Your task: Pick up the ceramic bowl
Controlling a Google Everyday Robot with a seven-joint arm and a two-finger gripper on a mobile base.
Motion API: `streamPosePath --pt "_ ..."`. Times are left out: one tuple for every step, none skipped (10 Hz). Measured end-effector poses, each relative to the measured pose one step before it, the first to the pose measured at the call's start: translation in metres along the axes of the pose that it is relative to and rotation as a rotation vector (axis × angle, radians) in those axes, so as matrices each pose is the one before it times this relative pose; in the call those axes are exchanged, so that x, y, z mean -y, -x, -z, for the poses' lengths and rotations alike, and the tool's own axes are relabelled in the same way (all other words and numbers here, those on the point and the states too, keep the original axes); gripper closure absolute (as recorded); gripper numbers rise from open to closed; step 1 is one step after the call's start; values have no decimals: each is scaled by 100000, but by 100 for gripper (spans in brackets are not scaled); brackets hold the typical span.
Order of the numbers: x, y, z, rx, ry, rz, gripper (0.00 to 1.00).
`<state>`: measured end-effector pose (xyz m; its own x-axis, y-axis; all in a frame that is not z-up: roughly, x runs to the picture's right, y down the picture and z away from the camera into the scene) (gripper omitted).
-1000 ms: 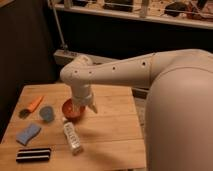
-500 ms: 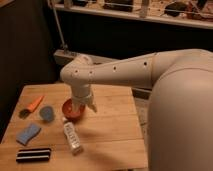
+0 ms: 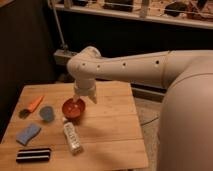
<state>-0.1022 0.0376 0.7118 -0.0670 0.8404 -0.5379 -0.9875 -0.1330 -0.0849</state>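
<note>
The ceramic bowl is a small orange-red round bowl standing on the wooden table, left of the middle. My gripper hangs from the white arm directly over the bowl's right rim. The wrist hides the far right edge of the bowl. I cannot tell whether the gripper touches the bowl.
A blue-grey disc lies left of the bowl, an orange piece beyond it. A white bottle lies just in front of the bowl. A blue sponge and a black bar lie front left.
</note>
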Motion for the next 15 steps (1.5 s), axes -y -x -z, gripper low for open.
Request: streamPosePath --pt "167 890 -427 1075 -227 -1371 35" --pt "-28 946 -1111 655 -520 -1072 35" --pt "-37 408 -877 43 -216 -550 35" --pt "-110 350 -1169 -309 -210 -662 35" --pt "-23 376 -1292 -222 -759 -813 35" --pt "-205 219 -1131 -216 -633 -385 35" --pt "-200 232 -870 14 -385 -273 35" --pt "-169 207 -966 -102 -372 -446 35" --pt "-294 39 -1185 -481 -174 -525 35" --pt "-111 -117 -897 -631 -330 -248 35" --pt "-70 -312 -1335 -1302 -578 -275 35" --pt "13 -399 -1196 -1426 -549 37 35" --pt "-105 -416 -1039 -1409 -339 315 35" --pt "-110 -388 -1019 -1399 -480 383 35" --pt "-122 -343 -973 -1343 -472 579 35"
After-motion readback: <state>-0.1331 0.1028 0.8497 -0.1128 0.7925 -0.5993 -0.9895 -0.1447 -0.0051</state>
